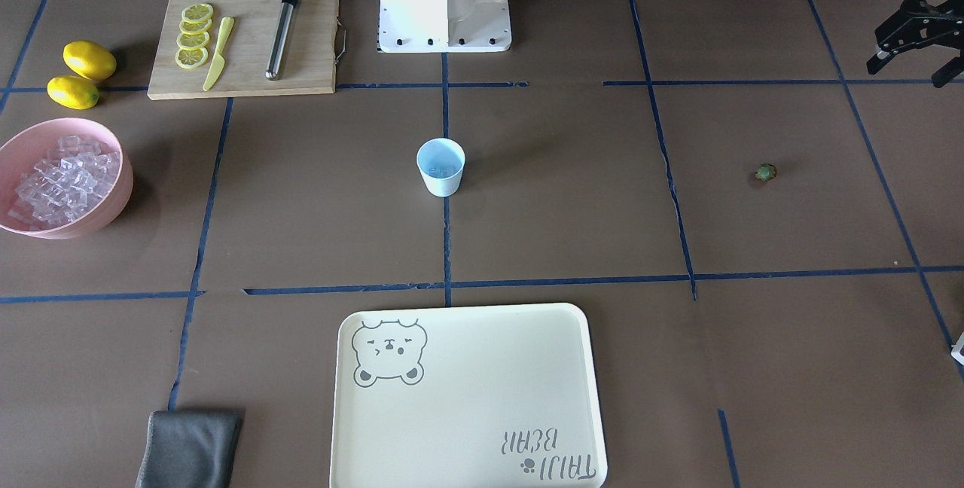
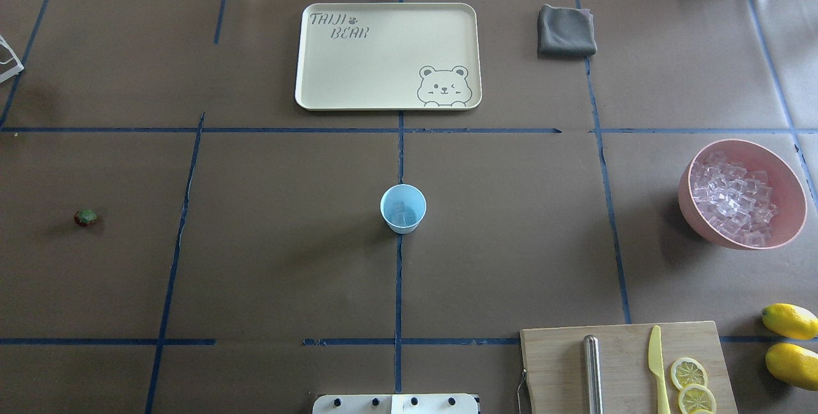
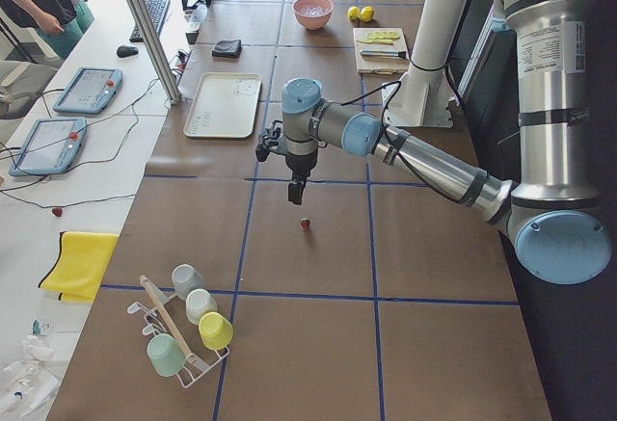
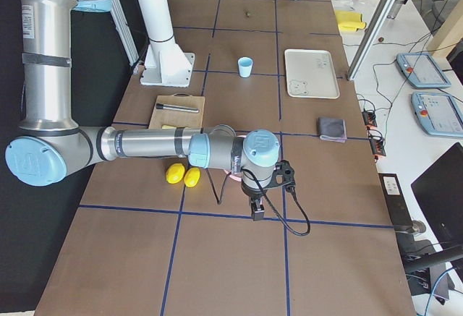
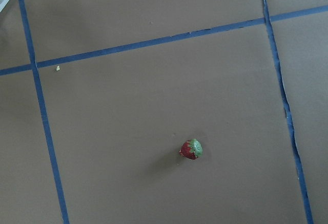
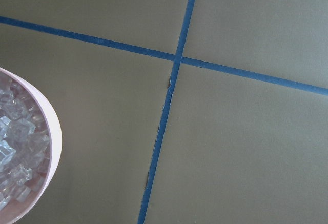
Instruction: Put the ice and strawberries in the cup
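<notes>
Okay, front-facing: cup (image 1: 440,166) upright mid-tabletop (image 1: 572,232) on a blue tape line (image 1: 446,247); contents unreadable at this angle. Strawberry (image 1: 766,172) lies alone, well to the right of it. Left claw (image 1: 910,72) pokes in at the top right corner, fingers spread, released, holding nothing. Pink bowl (image 1: 113,209) heaped with ice (image 1: 64,179) at the left edge.

Overhead: looks straight down the cup, so it shows what the front view doesn't: a few ice cubes at the bottom. Strawberry sits far left, well apart from the cup; bowl far right; cream tray (image 2: 383,56) beyond the cup.

Exterior left: another view with left claw and strawberry together. Claw hangs pointing down above the tabletop, berry on the surface just near of it, not touching.

Exterior right: only view of the right claw (image 4: 256,213). Points down, close to the bowl, which the wrist mostly hides; two lemons (image 4: 174,173) just left. Released or clenched: can't tell from here.

Left wrist: strawberry on bare tabletop, lower centre, red body, green cap.

Right wrist: bowl rim and ice in the lower left corner, a tape cross (image 6: 177,58) beside; claw fingers don't show.
</notes>
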Robot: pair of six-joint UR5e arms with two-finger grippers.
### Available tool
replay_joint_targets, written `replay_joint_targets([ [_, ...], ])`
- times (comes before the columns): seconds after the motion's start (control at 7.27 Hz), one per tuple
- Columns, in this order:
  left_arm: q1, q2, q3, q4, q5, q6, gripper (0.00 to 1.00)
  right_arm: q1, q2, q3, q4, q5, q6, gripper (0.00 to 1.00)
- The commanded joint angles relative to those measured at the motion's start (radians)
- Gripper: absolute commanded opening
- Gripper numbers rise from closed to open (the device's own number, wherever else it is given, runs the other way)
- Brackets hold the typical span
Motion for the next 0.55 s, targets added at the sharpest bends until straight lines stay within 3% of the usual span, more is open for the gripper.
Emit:
replay_joint_targets([
  [0.0,0.064,0.050,0.034,-0.155,0.063,-0.112,1.00,0.000,-0.001,-0.001,0.000,0.006,0.001,1.00],
  [0.28,0.151,0.058,0.156,-0.411,0.090,-0.279,1.00,0.000,-0.001,0.001,0.000,0.010,0.001,1.00],
  [0.41,0.226,0.058,0.203,-0.502,0.159,-0.365,1.00,0.000,-0.001,0.001,0.000,0.010,-0.001,1.00],
])
